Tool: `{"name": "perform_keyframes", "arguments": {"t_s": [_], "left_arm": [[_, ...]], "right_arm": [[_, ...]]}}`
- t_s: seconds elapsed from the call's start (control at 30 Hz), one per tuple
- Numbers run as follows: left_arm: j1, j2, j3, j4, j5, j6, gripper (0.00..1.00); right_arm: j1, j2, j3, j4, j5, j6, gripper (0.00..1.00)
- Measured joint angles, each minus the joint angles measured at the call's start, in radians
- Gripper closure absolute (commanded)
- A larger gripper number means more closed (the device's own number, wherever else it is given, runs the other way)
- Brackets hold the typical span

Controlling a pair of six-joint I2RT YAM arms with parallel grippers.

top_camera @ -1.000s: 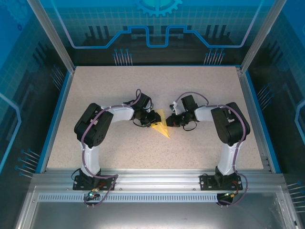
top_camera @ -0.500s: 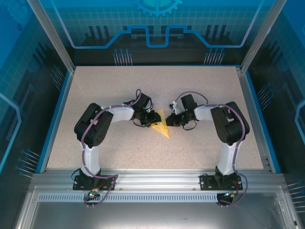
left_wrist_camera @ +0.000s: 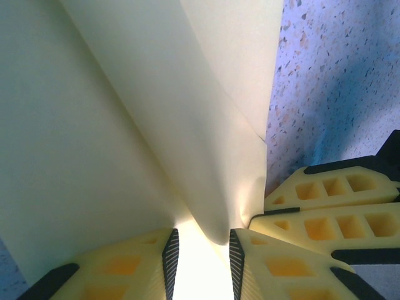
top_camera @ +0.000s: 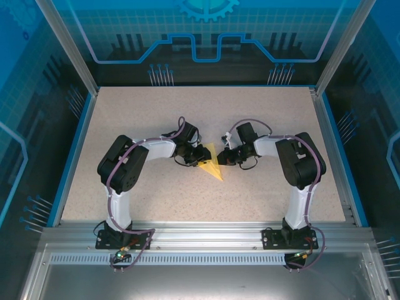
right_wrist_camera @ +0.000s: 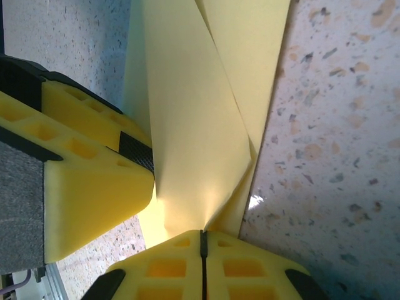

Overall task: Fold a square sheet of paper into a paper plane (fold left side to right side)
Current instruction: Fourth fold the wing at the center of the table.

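Right gripper (right_wrist_camera: 201, 240): fingers pressed together, nipping an edge of the square sheet of paper (right_wrist_camera: 194, 125). Left gripper (left_wrist_camera: 200, 250): part-closed round a puffed fold of it. Paper: creased wedge, mid-table (top_camera: 262, 119), between both wrists. Light, limp, likely to tear; you should grip it at creased edges. Since a second ago: nothing visibly shifted.
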Motion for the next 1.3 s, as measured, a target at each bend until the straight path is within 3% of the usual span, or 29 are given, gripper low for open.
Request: {"name": "perform_keyframes", "arguments": {"t_s": [0.23,0.43,0.87,1.3], "left_arm": [[0.000,-0.053,0.004,-0.067,-0.010,0.033,0.64],[0.000,-0.122,0.047,-0.097,-0.005,0.059,0.71],[0.000,0.048,0.150,-0.088,0.037,0.063,0.72],[0.000,0.100,0.155,-0.088,0.032,0.063,0.72]], "right_arm": [[0.000,0.008,0.014,-0.025,0.001,-0.007,0.93],[0.000,0.015,0.025,-0.040,0.000,-0.008,0.93],[0.000,0.015,0.026,-0.043,0.000,-0.012,0.93],[0.000,0.015,0.027,-0.046,0.000,-0.019,0.92]]}}
